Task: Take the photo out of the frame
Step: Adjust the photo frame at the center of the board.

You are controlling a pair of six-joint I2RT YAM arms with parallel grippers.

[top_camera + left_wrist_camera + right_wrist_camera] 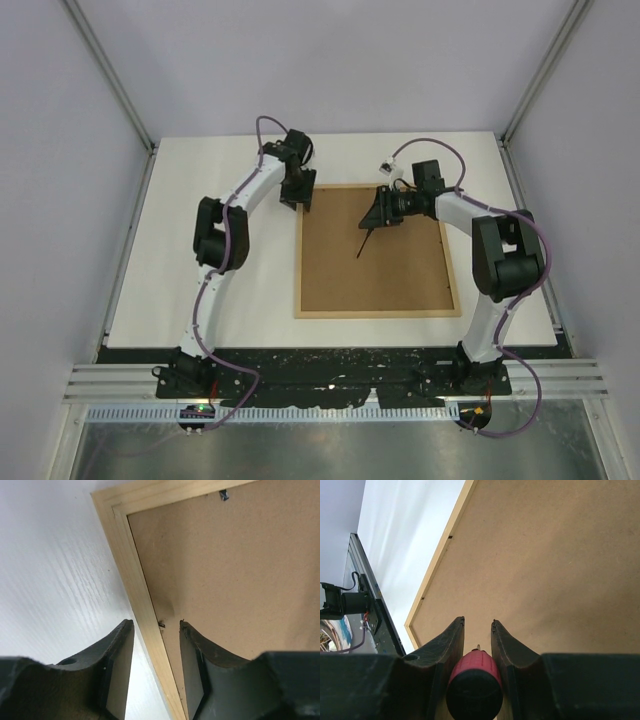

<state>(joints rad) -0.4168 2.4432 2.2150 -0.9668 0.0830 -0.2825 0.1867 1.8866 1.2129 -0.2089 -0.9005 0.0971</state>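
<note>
**Frame face down, backing on, tool poised over the back**

At the near side of the white bench [220,290] lies the large thin light-wood rectangular picture frame [378,313], face down, so that its brown fibreboard back panel [400,270] is uppermost; that is the side from which the contents can be reached, which I judge to be why it lies this way. The photo cannot be seen in any view; it is presumably under the panel, inside the frame, and so not yet out.

Farther in, over the far half of the panel, the right gripper [477,627] is pinched on the red handle of a slim screwdriver [474,677]; in the top view its dark shaft slants down and toward the near edge, its tip at or just above the board, and whether it touches I cannot tell. Held so, the tool seems meant as a lever or pick for the fastenings or the panel's edge, work too fine for the fingers.

Farthest, at the frame's far-left corner, the left gripper [156,623] hangs with its jaws spread, one finger over the bare bench and the other over the panel, the wooden side rail between them; nothing is pinched. Just beyond the fingertips a small metal tab [161,624] sits at the rail's inner edge, and a second tab [224,495] shows on the adjoining rail; the straddling pose suggests either steadying the rail or working that nearer tab; which, I cannot tell.

The tabs look to be what keeps the panel in; I judge the task barely begun.
</note>
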